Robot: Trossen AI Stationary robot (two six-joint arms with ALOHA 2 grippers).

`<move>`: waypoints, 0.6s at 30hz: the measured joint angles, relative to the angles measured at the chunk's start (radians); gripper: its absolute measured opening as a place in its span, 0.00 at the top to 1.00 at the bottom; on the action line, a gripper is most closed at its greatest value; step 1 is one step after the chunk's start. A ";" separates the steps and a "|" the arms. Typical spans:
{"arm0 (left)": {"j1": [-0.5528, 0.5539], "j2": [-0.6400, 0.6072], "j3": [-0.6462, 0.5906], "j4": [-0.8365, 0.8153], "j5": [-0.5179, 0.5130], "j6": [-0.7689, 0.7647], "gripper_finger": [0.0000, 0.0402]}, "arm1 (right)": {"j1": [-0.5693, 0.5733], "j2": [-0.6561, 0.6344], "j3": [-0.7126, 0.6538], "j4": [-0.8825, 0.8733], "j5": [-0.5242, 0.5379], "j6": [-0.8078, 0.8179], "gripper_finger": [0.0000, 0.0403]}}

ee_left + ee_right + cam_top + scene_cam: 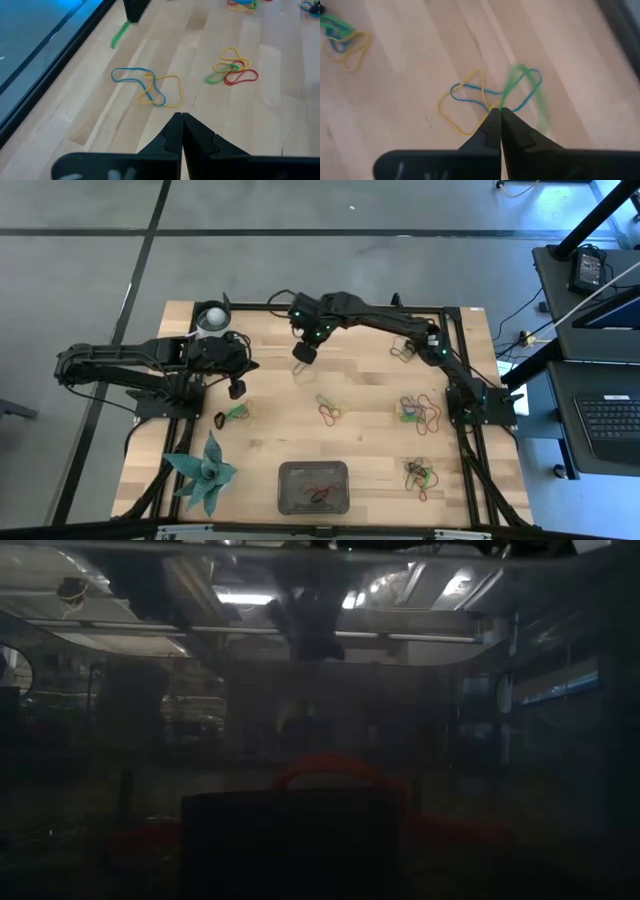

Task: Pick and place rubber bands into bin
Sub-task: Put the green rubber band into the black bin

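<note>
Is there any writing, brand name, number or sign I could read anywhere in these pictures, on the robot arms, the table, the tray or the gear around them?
None can be read.
Laptop beside the table: its keys show, but the characters are too small to read.
Dark grey bin, white cup, wooden table: no marking visible.
Low view: too dark and blurred to show any text.
</note>
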State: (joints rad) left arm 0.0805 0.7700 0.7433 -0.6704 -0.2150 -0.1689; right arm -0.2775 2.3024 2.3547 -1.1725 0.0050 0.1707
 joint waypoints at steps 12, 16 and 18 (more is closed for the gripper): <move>0.000 0.000 0.000 -0.005 -0.015 0.060 1.00 | 0.061 -0.147 0.000 -0.067 0.001 -0.019 1.00; -0.001 0.000 0.000 -0.003 -0.003 0.089 1.00 | 0.100 -0.189 0.000 -0.072 0.005 -0.017 1.00; -0.001 0.000 0.000 -0.003 0.006 0.065 1.00 | 0.132 -0.207 0.000 -0.072 0.005 -0.017 1.00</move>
State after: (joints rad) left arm 0.0794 0.7700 0.7433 -0.6739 -0.2088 -0.1044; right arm -0.1460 2.0955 2.3547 -1.2447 0.0105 0.1539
